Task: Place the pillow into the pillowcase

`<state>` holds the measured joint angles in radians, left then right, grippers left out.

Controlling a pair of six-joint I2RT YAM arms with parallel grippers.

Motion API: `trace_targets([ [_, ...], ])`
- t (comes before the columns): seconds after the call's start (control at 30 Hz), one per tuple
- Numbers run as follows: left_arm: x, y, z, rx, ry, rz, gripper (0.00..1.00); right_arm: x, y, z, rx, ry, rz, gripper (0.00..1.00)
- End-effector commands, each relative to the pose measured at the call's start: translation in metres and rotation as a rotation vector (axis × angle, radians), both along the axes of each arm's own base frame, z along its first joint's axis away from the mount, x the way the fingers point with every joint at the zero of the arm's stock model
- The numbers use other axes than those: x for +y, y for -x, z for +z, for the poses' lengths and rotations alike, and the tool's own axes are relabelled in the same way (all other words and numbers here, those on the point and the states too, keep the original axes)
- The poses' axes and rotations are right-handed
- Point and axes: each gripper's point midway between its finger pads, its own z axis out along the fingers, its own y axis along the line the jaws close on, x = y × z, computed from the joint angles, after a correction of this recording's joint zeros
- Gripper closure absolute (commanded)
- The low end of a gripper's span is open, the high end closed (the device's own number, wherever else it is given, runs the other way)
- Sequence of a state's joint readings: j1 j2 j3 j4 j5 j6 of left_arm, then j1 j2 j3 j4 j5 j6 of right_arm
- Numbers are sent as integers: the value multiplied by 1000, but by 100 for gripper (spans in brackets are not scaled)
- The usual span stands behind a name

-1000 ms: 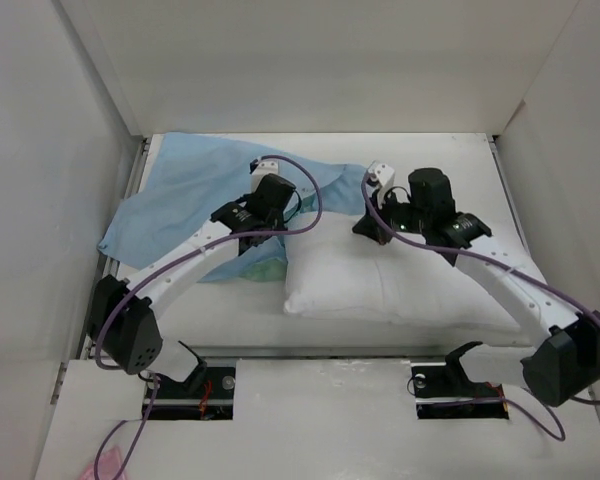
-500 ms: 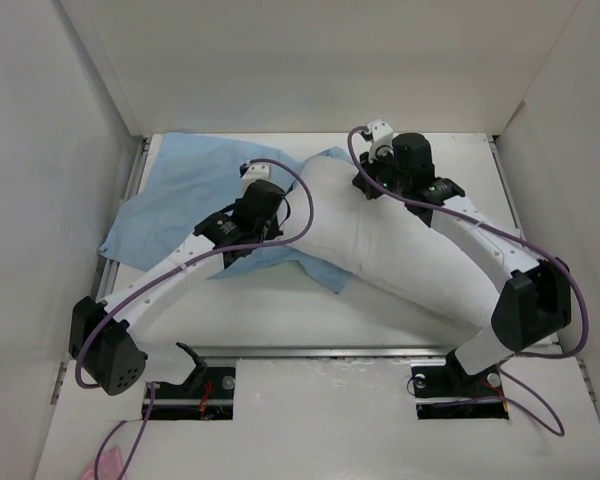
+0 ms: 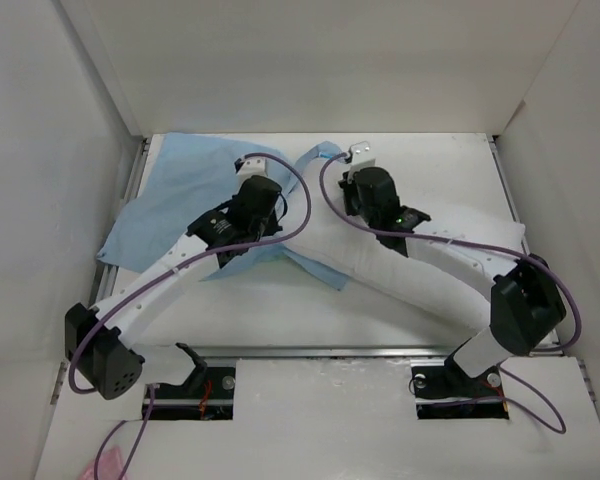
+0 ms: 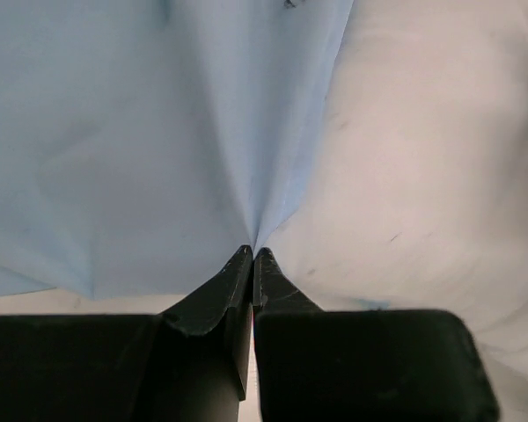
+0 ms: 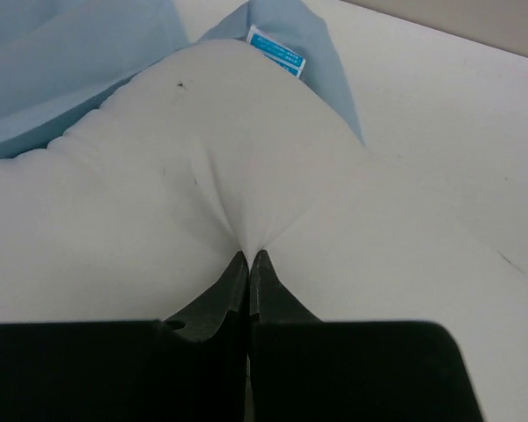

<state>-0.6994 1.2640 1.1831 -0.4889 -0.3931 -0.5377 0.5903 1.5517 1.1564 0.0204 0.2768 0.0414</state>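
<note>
Both are clamped shut: left pincer [image 4: 251, 257] on the pillowcase [image 4: 114, 132] edge, right pincer [image 5: 248, 258] on a pinch of pillow [image 5: 202, 123]. Pillow lies mid-tabletop [image 3: 450, 165], far end touching the pillowcase. It's probably light and squishy, so I'd grip near corners.

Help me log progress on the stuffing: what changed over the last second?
The right gripper, shut on the pillow, dragged its far end back and leftward onto the pillowcase, so the pillow now lies diagonally. The left gripper stayed pinched on the pillowcase, barely shifting. The pillowcase stayed spread at far left.
</note>
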Motion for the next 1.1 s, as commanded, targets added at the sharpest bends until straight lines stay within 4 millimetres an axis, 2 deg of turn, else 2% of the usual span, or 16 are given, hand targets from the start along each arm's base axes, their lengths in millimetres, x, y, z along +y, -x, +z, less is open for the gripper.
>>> trace_targets([
  [0.0,-9,-17,30,-68,34,28,100,39,21,26,-116,-63,25,100],
  [0.2,-32,-32,38,-44,59,-2,100,37,43,3,-44,-173,-68,100],
  [0.33,-49,-21,40,-27,92,-72,100,37,24,3,-20,-349,-263,100],
  [0.37,-53,-13,48,-42,114,-88,100,29,11,26,-72,-401,-370,100],
  [0.4,-53,-7,44,-26,114,-90,100,24,7,13,-40,-360,-436,100],
  [0.43,-53,-2,42,-18,117,-92,100,24,1,18,-43,-404,-500,100],
  [0.47,-54,6,40,-14,124,-102,100,19,-10,52,-107,-444,-573,100],
  [0.53,-61,18,37,11,158,-131,100,19,-16,46,-82,-401,-625,100],
  [0.6,-69,30,36,19,176,-181,100,29,-22,57,-77,-443,-610,100],
  [0.7,-75,39,34,33,188,-205,100,46,-19,44,-12,-463,-531,100],
  [0.83,-76,34,35,16,189,-195,100,53,-2,12,73,-505,-465,100],
  [0.93,-75,25,34,14,152,-159,100,65,10,29,88,-586,-357,100],
  [0.97,-75,23,27,38,118,-148,100,69,19,21,112,-574,-298,100],
  [1.0,-74,20,25,44,99,-137,97,77,23,41,76,-609,-206,100],
  [1.03,-72,19,23,50,70,-134,57,83,30,42,74,-605,-135,100],
  [1.07,-72,13,27,45,53,-116,43,93,46,25,119,-576,-28,100],
])
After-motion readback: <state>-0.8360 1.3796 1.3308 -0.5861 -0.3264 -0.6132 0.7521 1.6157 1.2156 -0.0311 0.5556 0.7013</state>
